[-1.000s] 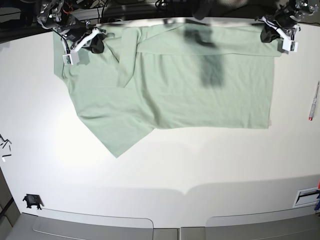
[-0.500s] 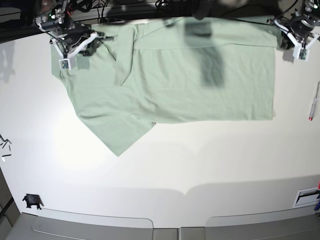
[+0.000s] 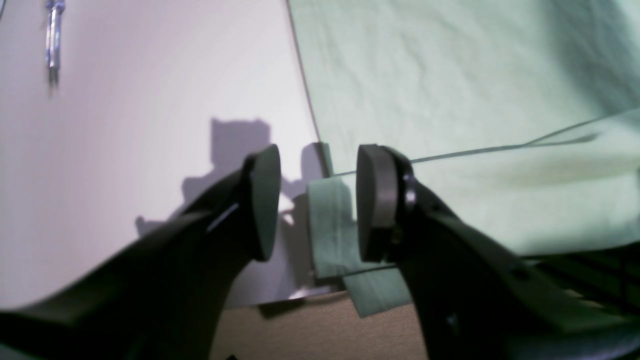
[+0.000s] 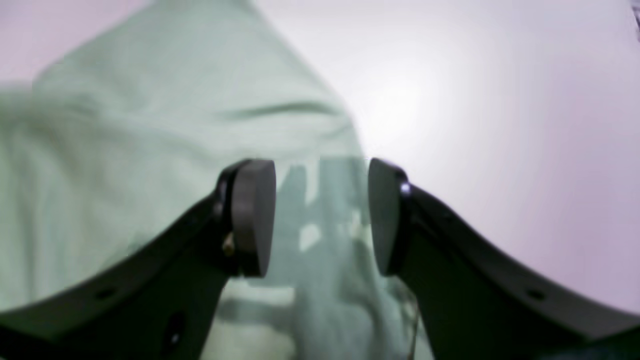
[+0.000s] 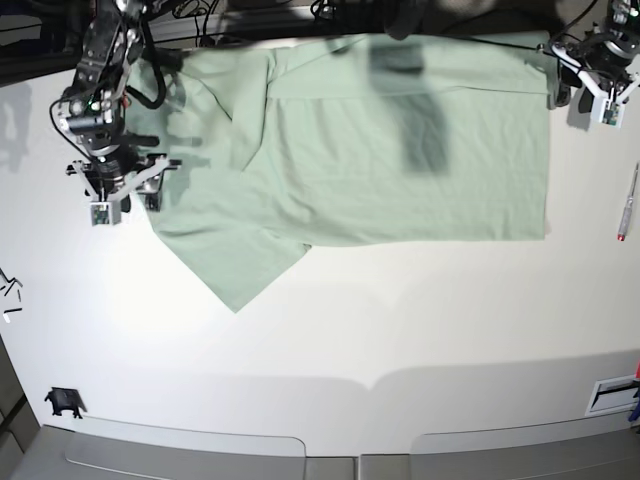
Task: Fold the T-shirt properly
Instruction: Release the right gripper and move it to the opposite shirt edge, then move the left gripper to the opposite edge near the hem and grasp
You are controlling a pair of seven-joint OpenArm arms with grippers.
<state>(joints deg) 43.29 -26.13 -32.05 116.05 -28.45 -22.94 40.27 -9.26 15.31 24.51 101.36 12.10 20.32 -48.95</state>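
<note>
The pale mint-green T-shirt (image 5: 380,150) lies spread flat along the far side of the white table (image 5: 330,340), with one sleeve (image 5: 235,265) pointing toward the near left. My right gripper (image 5: 122,190) hovers open over the shirt's left edge; in the right wrist view its jaws stand apart above blurred cloth (image 4: 150,150), gripper (image 4: 320,215) holding nothing. My left gripper (image 5: 585,100) is at the shirt's far right corner. In the left wrist view this gripper (image 3: 317,202) is open, and the hemmed corner (image 3: 327,225) lies loose between the pads.
A pen (image 5: 627,200) lies on the table right of the shirt, pen (image 3: 52,35) also in the left wrist view. The table's far edge (image 3: 280,297) runs just behind the left gripper. A small black object (image 5: 65,402) sits near left; a white piece (image 5: 612,393) near right.
Both grippers opened and let go of the shirt's far corners. The right arm moved from the far left corner toward the near side along the shirt's left edge. The shirt settled flat.
</note>
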